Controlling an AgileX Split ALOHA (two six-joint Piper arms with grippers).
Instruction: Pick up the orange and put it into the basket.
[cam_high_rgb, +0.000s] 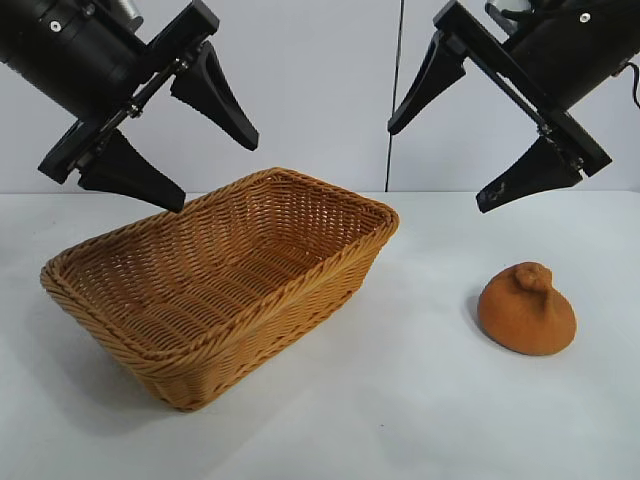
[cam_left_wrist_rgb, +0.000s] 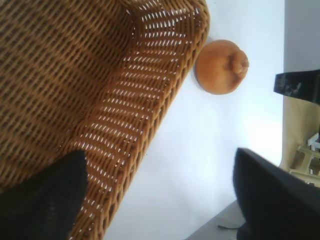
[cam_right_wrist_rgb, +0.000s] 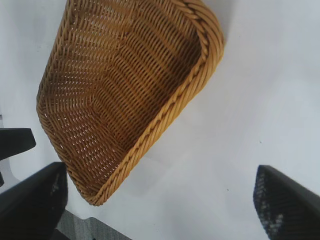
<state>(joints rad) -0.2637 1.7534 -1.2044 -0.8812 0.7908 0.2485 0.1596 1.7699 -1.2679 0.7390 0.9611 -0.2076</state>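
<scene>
a: left arm?
b: comes in from the upper left of the exterior view, raised, wrist angled down and toward the middle. left gripper (cam_high_rgb: 212, 174) has its jaws spread wide, nothing between them. one finger high, the other low and nearer the camera.
a: right arm?
b: mirror pose, enters from the upper right, tilted down toward the middle. right gripper (cam_high_rgb: 437, 168) also wide apart, nothing held.
a: wrist views agree?
b: yes, dark fingertips (cam_left_wrist_rgb: 45, 200) at the frame edges on the left wrist view, same on the right (cam_right_wrist_rgb: 282, 200), big gap between.
</scene>
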